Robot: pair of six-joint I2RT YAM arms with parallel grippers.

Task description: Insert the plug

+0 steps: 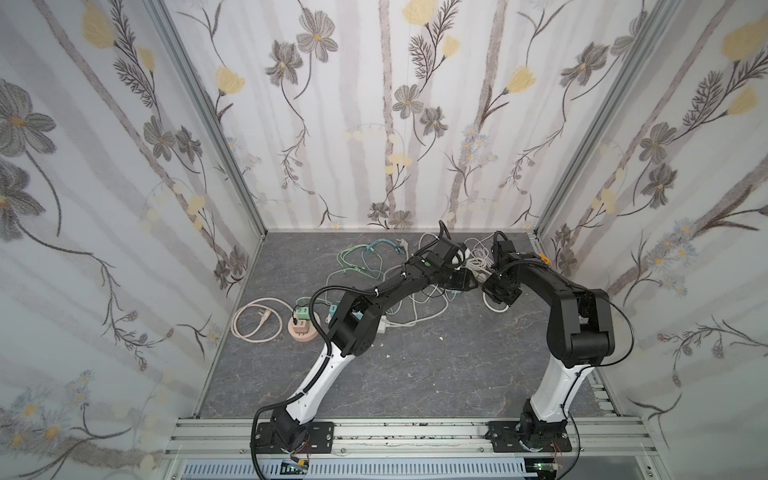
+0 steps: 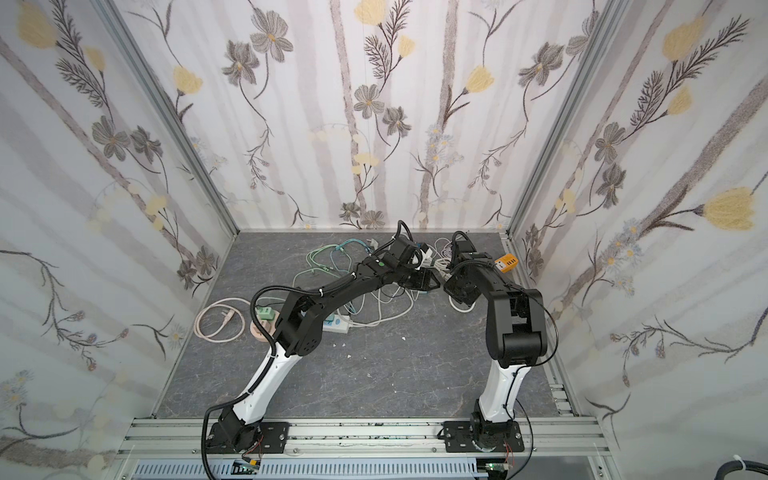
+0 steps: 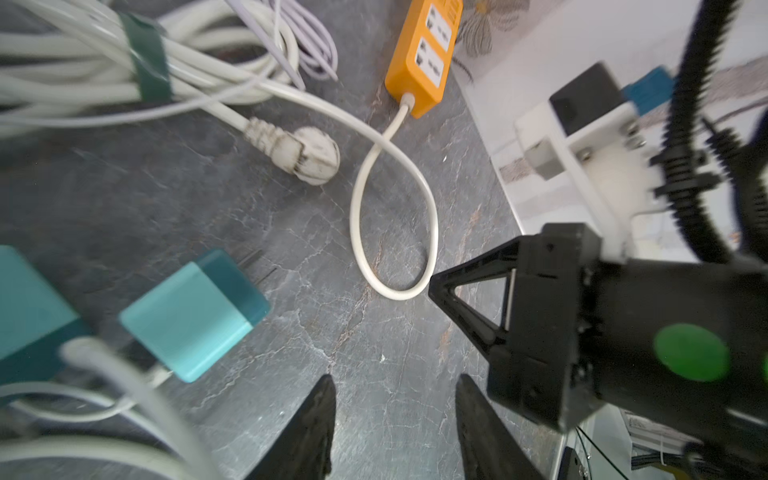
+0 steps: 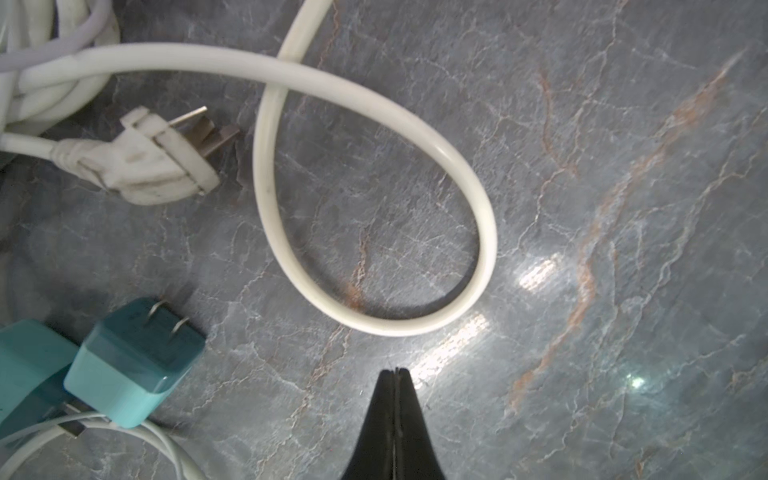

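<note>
A grubby white three-pin plug (image 4: 153,162) lies on the grey marbled floor (image 4: 582,291) at the end of a bundled white cable. It is also seen in the left wrist view as the white plug (image 3: 307,153). An orange socket strip (image 3: 424,54) lies against the wall, and its white cord forms a loop (image 4: 374,208). A teal two-prong charger (image 4: 133,361) rests close by. My right gripper (image 4: 395,370) is shut and empty, its tip just short of the loop. My left gripper (image 3: 395,380) is open over bare floor beside the teal charger (image 3: 195,311), holding nothing.
Tangled green and white cables (image 1: 361,257) lie behind the left arm. A white socket strip (image 2: 338,326) sits under that arm's elbow. A pink round base (image 1: 302,330) with a green adapter and a pink cord (image 1: 249,324) are at the left. Floral walls enclose three sides.
</note>
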